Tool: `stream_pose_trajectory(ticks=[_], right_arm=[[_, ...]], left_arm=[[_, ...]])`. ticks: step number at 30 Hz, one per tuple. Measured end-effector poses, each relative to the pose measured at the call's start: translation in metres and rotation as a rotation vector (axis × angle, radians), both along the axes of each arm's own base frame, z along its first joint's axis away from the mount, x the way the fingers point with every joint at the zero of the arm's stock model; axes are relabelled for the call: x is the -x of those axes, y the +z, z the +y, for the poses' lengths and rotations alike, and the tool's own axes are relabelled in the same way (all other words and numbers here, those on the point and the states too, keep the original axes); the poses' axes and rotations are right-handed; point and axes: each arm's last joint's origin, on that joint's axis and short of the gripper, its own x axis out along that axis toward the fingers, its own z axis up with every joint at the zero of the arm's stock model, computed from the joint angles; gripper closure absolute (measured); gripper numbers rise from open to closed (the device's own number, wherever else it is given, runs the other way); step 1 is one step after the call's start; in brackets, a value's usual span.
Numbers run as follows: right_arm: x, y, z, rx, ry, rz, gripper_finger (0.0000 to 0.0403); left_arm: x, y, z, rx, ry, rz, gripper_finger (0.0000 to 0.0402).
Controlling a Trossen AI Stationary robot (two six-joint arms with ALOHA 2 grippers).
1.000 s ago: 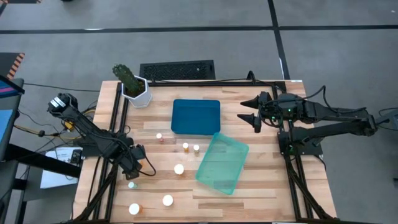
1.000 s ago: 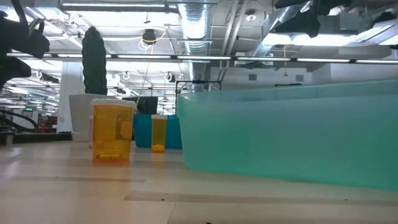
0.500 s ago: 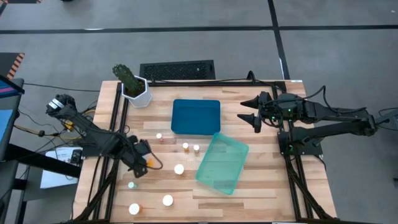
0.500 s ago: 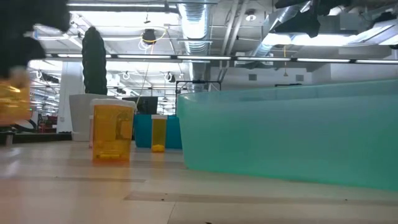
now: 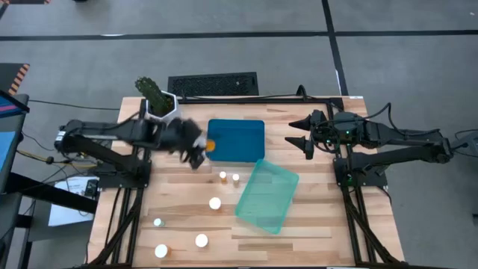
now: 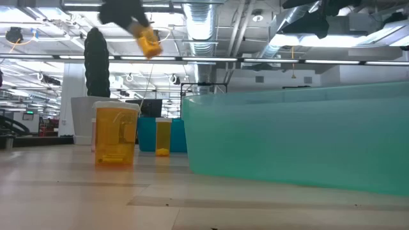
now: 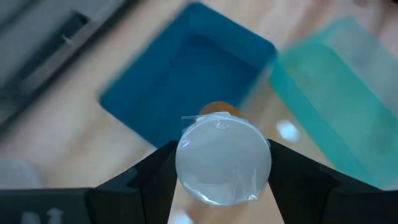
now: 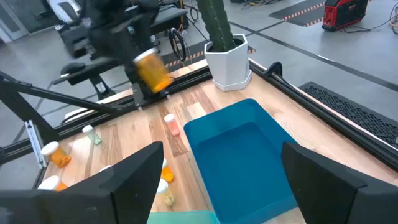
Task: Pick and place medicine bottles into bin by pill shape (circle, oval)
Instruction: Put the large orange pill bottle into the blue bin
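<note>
while clamped in the left end effector point(image 5: 196, 149), an amber bottle point(image 7: 223, 159) beside the blue bin point(image 5: 236, 140)

My high camera looks straight down on the whole table point(image 5: 187, 224). My low one sits at tabletop height, close against the teal bin point(image 6: 300, 137). My 2 wrist cameras both look down on the blue bin point(image 7: 186, 81), shared with the high view.

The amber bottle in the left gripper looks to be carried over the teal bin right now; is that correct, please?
Not quite. The left gripper does hold the amber bottle, but the high view shows it at the edge of the dark blue bin, not over the teal bin, which lies nearer the table's front.
</note>
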Motion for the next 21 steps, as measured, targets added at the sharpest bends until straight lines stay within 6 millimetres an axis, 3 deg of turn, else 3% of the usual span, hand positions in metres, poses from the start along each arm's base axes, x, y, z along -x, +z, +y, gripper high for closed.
stream_pose_trajectory(ticks=[4,8,15,21], right_arm=[[0.0,0.0,0.0,0.0,0.0,0.0,0.0069],[0.0,0.0,0.0,0.0,0.0,0.0,0.0069],[0.0,0.0,0.0,0.0,0.0,0.0,0.0069],[0.0,0.0,0.0,0.0,0.0,0.0,0.0069]], left_arm=[[-0.032,0.007,0.041,-0.071,-0.019,0.074,0.0187],[-0.066,-0.007,0.083,-0.071,-0.085,0.181,0.0187],[-0.107,-0.068,0.139,-0.02,-0.167,0.38,0.0187],[-0.126,-0.118,0.161,0.05,-0.18,0.455,0.0187]])
